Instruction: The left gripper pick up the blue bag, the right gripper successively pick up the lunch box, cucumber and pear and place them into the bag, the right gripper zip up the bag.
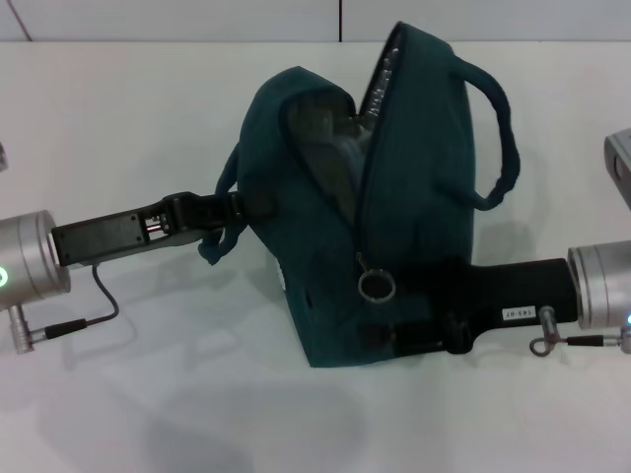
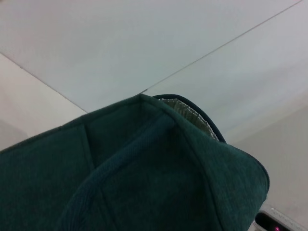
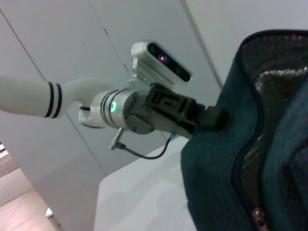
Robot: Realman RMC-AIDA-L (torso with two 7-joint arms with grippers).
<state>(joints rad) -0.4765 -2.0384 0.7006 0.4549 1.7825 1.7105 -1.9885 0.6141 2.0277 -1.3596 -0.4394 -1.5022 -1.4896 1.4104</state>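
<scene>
Nearest the robot, the right gripper [image 1: 394,335] reaches in across the white table [image 1: 148,414] and its black fingers press against the lower front of the blue bag [image 1: 315,296]. Those fingers are spread, not pinching anything; dark claw merges with dark fabric. The metal ring pull [image 1: 376,286] hangs on the bag's face directly above the claw tip, very near it, possibly touching.

The zipper track runs from that ring up and away along the bag's edge to the top, so its long axis climbs away from the robot. The mouth is still parted, foil lining [image 1: 325,138] showing. Judged from this, the coming move is a draw of the ring up along that line, and the right arm is the nearer one to it.

The clear lunch box shows inside the mouth, but no cucumber or pear shows anywhere; presumably inside, not confirmed.

Further back on the bag's left flank, the left gripper [image 1: 232,207] is clamped onto the near handle [image 1: 222,241] and fabric, steadying the bag. Far handle [image 1: 498,148] arches free on the right side.
</scene>
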